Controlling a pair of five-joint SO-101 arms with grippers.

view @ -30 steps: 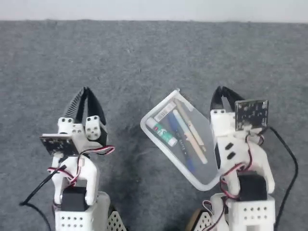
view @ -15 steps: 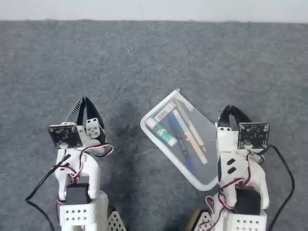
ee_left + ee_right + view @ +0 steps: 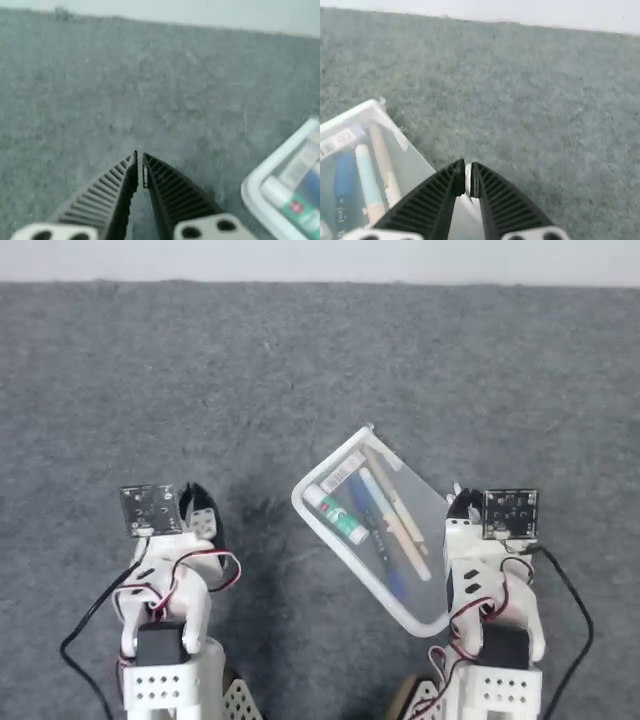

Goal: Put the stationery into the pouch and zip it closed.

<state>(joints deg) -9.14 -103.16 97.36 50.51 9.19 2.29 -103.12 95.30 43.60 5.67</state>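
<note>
A clear plastic pouch (image 3: 380,530) lies slantwise on the grey carpet between the two arms, with pens and a glue stick (image 3: 336,515) inside it. Its corner (image 3: 280,190) appears in the left wrist view, and its end with the pens (image 3: 365,160) in the right wrist view. My left gripper (image 3: 139,158) is shut on nothing, held above bare carpet to the left of the pouch. My right gripper (image 3: 467,167) is shut and empty too, close over the pouch's right edge. In the high view both arms are folded back near their bases, the left gripper (image 3: 200,502) and right gripper (image 3: 462,502) tucked under their cameras.
Grey carpet (image 3: 300,360) covers the whole table, with a pale wall strip along the far edge. Both arm bases (image 3: 165,680) stand at the near edge.
Both arms have drawn back toward their bases, their grippers retreating from the far side. The pouch has stayed where it was.
</note>
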